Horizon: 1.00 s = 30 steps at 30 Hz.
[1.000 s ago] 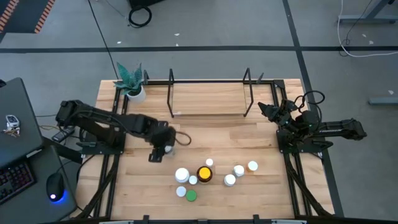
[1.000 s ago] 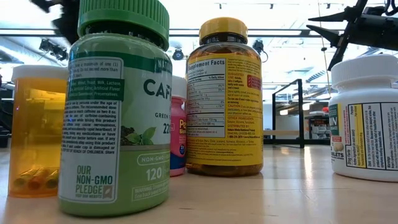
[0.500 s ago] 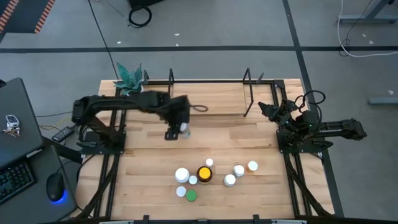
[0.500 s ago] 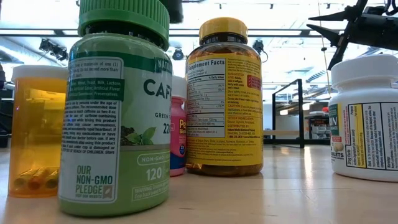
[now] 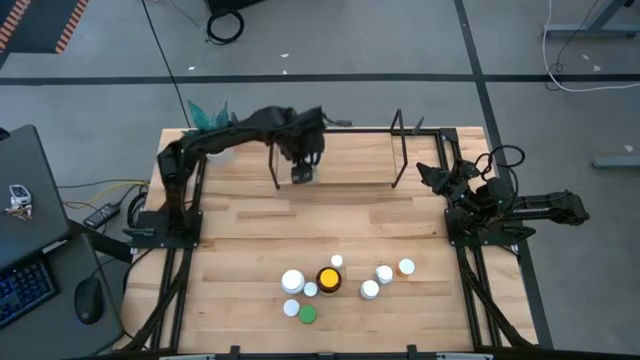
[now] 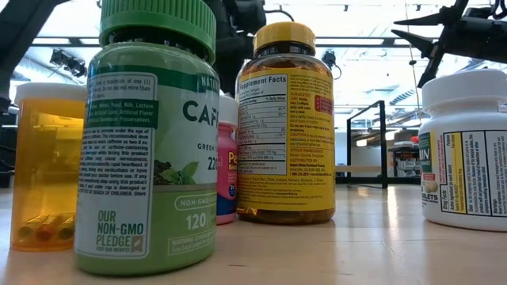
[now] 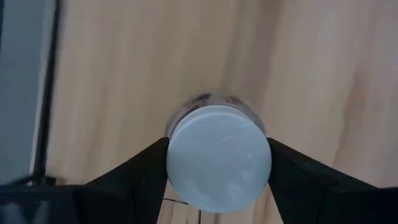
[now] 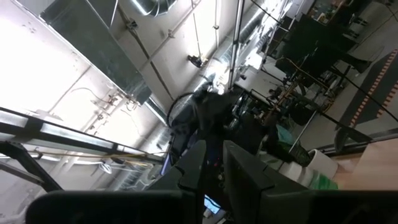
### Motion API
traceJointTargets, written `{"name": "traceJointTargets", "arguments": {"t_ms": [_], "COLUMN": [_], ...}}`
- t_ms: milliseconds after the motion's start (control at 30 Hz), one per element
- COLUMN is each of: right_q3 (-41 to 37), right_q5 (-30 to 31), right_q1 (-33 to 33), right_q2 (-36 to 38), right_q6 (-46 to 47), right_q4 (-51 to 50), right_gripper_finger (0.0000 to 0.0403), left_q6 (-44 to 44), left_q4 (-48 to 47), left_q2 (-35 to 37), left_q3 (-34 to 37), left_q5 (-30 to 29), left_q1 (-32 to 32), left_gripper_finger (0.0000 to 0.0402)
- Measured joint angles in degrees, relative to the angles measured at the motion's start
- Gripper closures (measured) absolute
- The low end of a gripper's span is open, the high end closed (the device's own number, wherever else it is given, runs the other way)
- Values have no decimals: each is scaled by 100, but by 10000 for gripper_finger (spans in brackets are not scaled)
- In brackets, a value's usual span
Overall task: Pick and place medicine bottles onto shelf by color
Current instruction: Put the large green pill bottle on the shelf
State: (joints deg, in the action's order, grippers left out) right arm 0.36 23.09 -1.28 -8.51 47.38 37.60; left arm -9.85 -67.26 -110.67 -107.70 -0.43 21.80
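My left gripper (image 5: 303, 172) reaches over the left part of the shelf (image 5: 340, 160), a black rod rack on pale wood at the table's far edge. It is shut on a white-capped medicine bottle (image 7: 217, 155). Several other bottles stand grouped near the front edge (image 5: 330, 280). Among them are a green-capped one (image 6: 150, 134), an amber one with a yellow cap (image 6: 285, 127), an orange vial (image 6: 47, 166) and a white one (image 6: 467, 150). My right gripper (image 5: 425, 175) waits slightly open at the table's right side, pointing upward (image 8: 214, 162). My left gripper pinches the bottle between its two fingers (image 7: 143, 174), which meet opposite sides at the white cap (image 7: 177, 158). The fingers come from above, pointing steeply down. The bottle hangs upright with its cap toward the wrist, lifted clear above the wood.
A potted plant (image 5: 205, 125) stands at the far left corner beside the shelf's left upright (image 5: 275, 150). Bare wood lies between the shelf and the bottle group. A laptop (image 5: 25, 200) and a mouse (image 5: 90, 300) sit beyond the table's left edge.
My left gripper has carried the white-capped bottle from the table's left middle toward the far edge and to the right, rising a little as the arm stretched out. It now stands over the shelf's left part, still shut on the bottle.
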Motion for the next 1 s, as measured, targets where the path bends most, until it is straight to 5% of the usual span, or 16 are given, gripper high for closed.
{"name": "traceJointTargets", "arguments": {"t_ms": [500,1000], "right_q3": [-1,-2], "right_q5": [151,151], "right_q1": [0,0], "right_q2": [0,0], "right_q6": [-55,-46], "right_q4": [14,31], "right_gripper_finger": [342,342], "left_q6": [3738,5122], "left_q4": [-310,-194], "left_q2": [-75,-72], "left_q3": [-216,-114], "left_q5": [-648,-1031], "left_q1": [383,26], "left_gripper_finger": [150,155]}}
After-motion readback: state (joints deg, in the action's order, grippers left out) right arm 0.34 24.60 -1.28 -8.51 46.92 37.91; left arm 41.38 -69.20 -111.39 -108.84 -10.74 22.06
